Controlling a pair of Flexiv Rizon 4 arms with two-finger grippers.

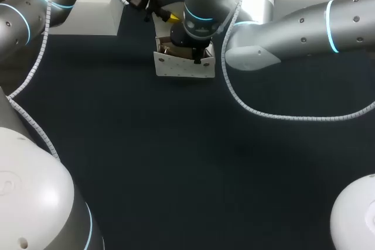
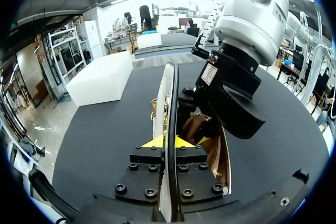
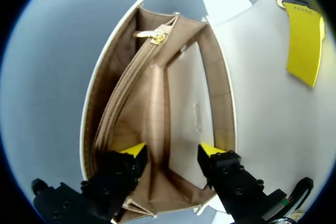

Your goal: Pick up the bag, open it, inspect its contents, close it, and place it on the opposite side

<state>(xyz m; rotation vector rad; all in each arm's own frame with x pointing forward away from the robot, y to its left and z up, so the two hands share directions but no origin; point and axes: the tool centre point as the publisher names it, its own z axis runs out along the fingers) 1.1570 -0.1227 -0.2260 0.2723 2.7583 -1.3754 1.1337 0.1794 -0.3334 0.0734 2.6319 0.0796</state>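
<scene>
The white bag (image 1: 183,67) is standing open at the far middle of the dark counter (image 1: 176,162). The left pincer (image 2: 168,141) is clamping the bag's raised flap (image 2: 169,93) between its tips. The right pincer (image 3: 173,153) is hanging released, fingers spread, pointing down into the bag's tan-lined mouth.

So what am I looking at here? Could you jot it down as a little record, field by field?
Bag: white bag, open, standing on the dark table
Left gripper: shut on the flap, holding it upright
Right gripper: open, fingers spread just inside the bag's mouth
Inside: tan lining, a zipped pocket
</scene>
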